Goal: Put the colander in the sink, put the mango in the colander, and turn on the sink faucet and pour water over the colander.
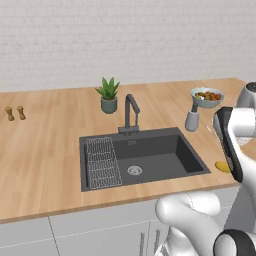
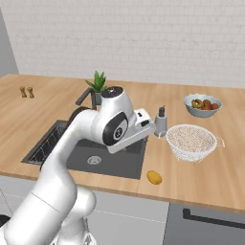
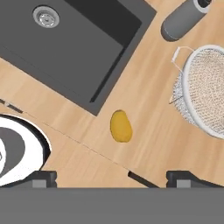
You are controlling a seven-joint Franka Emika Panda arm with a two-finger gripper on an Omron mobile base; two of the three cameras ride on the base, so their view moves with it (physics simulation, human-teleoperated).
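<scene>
Wooden tabletop (image 2: 57,103) along a white brick wall, with the sink (image 1: 165,155) sunk into it, dark grey, steel drain (image 1: 134,170) in its floor and a wire grid rack (image 1: 102,162) along its left side. Behind the basin, the sink faucet (image 1: 130,112), dark and angular, no stream visible from its spout. Right of the sink, on the tabletop, the colander (image 2: 191,141), white and speckled, upright, with a small handle toward each side; not in the basin. Nearer the front edge, between sink and colander and apart from both, the mango (image 2: 154,177), yellow-orange, lying alone on the wood. Just behind the colander's left side, a grey soap dispenser (image 2: 161,122); farther back right, a grey-blue fruit bowl (image 2: 202,105) with reddish fruits. Behind the faucet, a small potted plant (image 1: 108,95); far left, two little wooden shakers (image 1: 15,113). Claw (image 3: 112,179) above the tabletop's front edge, looking down on the mango, jaws spread wide with the two dark tips far apart, holding nothing and touching nothing. White arm (image 2: 103,129) bent over the sink's right side.
</scene>
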